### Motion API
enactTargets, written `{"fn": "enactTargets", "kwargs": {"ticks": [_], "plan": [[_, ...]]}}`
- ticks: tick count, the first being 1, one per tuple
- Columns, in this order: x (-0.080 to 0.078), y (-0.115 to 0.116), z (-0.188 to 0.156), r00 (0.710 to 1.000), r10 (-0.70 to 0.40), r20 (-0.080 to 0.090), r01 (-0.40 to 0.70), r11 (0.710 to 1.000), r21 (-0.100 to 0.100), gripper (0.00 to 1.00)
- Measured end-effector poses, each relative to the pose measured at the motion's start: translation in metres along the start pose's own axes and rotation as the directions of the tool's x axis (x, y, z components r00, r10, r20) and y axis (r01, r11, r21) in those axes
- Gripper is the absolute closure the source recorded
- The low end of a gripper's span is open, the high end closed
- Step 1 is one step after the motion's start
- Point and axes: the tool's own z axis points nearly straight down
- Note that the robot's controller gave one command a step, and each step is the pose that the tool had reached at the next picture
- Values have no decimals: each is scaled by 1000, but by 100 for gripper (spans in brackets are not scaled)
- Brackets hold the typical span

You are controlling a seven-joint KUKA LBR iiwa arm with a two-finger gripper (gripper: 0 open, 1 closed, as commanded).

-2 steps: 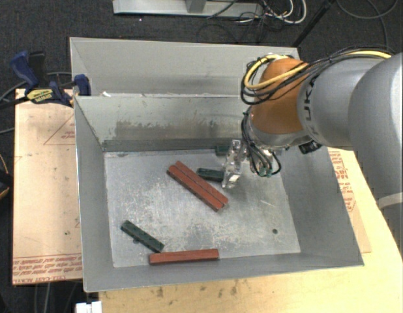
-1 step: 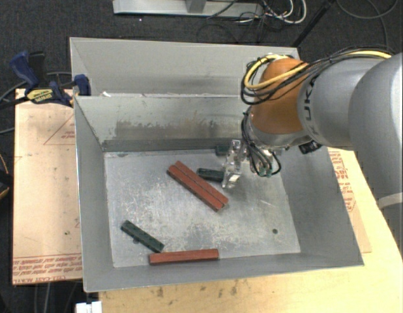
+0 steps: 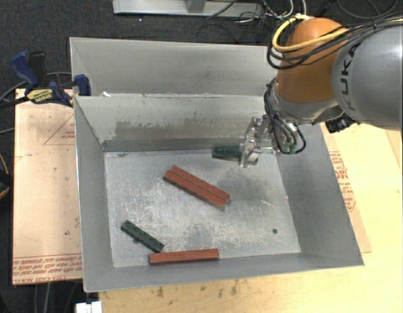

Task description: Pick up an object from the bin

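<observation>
A dark green block (image 3: 225,153) is seen abutting the gripper (image 3: 248,155), its long axis pointed away from the arm (image 3: 364,77); whether it is clamped cannot be told.

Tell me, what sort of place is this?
Probably a robotics lab or test bench: a large robot arm reaches into a grey metal bin holding a few red-brown bars and dark green blocks, and loose cables trail behind.
</observation>
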Motion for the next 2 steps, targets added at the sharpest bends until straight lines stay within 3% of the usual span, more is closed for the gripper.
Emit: {"fn": "enactTargets", "kwargs": {"ticks": [1,2], "plan": [[0,0,0,1000,0,0,0,1000,0,100],[-6,-10,-151,940,-340,0,340,940,0,100]]}}
